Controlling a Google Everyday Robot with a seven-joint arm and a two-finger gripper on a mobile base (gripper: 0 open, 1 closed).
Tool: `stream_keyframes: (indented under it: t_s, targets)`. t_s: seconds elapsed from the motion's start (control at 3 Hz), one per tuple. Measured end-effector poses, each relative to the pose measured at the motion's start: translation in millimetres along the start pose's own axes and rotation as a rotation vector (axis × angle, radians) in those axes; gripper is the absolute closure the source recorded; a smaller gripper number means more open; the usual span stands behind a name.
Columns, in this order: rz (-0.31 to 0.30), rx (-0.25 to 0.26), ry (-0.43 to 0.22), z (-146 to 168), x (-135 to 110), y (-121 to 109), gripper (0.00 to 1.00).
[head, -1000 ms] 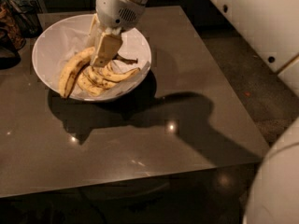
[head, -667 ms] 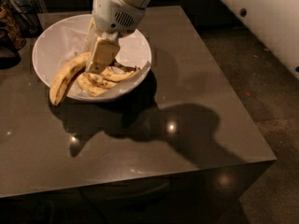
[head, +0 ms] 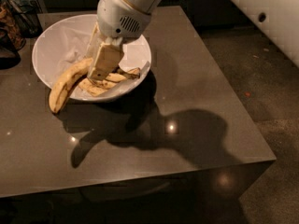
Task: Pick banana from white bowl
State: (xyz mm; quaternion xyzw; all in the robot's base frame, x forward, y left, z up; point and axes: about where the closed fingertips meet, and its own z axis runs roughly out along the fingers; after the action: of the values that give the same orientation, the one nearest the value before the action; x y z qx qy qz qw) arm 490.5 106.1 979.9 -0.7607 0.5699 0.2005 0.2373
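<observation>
At the far left edge a dark wire basket (head: 10,20) is cut off by the frame, and what it holds is hard to make out. Next comes the white bowl (head: 49,48), standing on the dark table (head: 201,83) near its back left corner.

The banana (head: 67,85) lies slanted. Its lower tip reaches out over the bowl's front left rim and above the table, and its upper end goes up to the gripper (head: 100,74). The gripper hangs over the middle of the bowl, pointing down from the white arm (head: 124,10). Its jaws are closed on the banana's upper end. Only the broad front finger (head: 106,59) is plain to see, and it hides the place of contact.

Under and just right of the gripper lie shorter, darker bananas (head: 110,82) on crumpled white paper (head: 74,55) — partly covered by the finger.

Further right, the arm's shadow (head: 187,134) falls across the table. In the upper right corner a white part of the robot (head: 266,17) is cut off.
</observation>
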Motion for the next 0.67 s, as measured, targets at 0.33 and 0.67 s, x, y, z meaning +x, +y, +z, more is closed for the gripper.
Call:
stream_keyframes:
  t_s: [0.33,0.67]
  targets:
    - [0.033,0.010,-0.035,-7.9,-3.8,32.7,1.00]
    - [0.083,0.044,-0.059,-15.1,-4.5,70.8,1.00]
